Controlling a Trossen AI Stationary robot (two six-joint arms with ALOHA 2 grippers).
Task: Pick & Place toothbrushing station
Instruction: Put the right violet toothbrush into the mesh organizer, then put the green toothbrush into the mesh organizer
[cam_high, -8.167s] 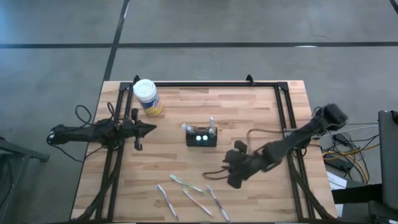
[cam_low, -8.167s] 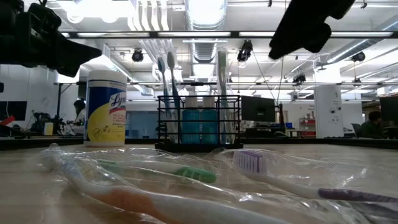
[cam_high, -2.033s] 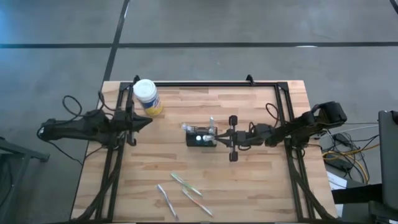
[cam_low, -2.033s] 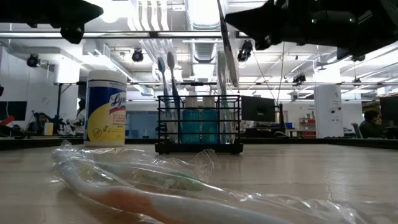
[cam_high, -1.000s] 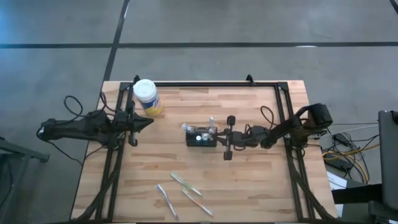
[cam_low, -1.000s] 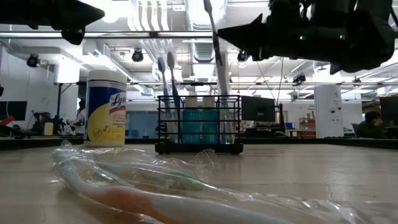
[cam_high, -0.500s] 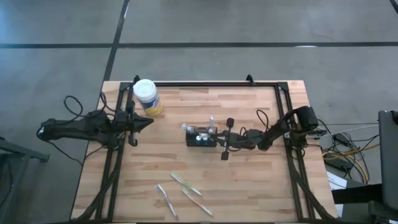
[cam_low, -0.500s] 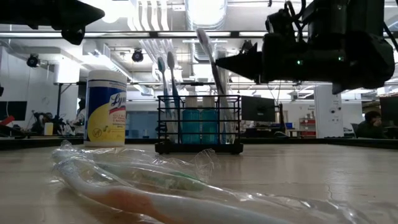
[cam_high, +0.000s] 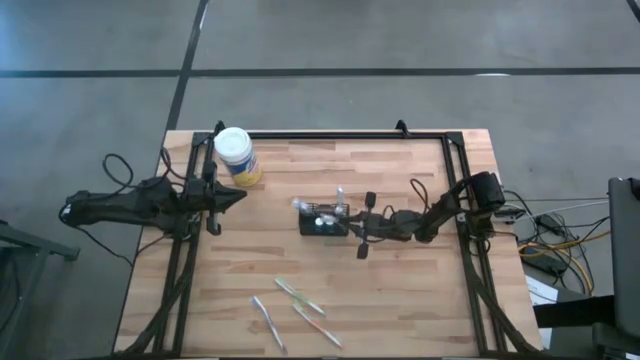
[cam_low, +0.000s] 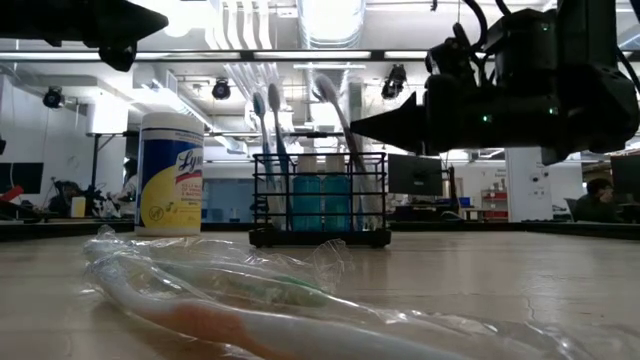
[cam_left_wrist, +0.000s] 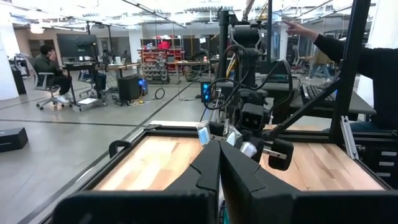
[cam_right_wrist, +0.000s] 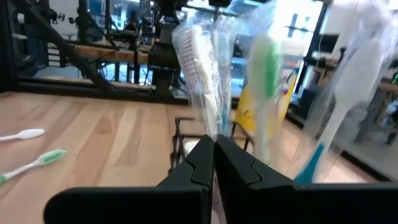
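right gripper (cam_high: 352, 228) pinching wrapped toothbrush (cam_low: 335, 105) at caddy (cam_high: 324, 222) | left gripper (cam_high: 243, 199) pressed together, well apart

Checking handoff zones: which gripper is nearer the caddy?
Right. The right gripper is at the caddy, shut on a wrapped toothbrush over it. The left gripper waits well off, near the table's left edge.

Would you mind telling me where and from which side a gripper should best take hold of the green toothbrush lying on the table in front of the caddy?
Probably the middle of the handle. The green toothbrush lies flat and slantwise on the table, apart from the other two loose brushes, so coming straight down with the fingers set across its length looks best. It is still in a crinkly clear wrapper, so a firm pinch is advisable.
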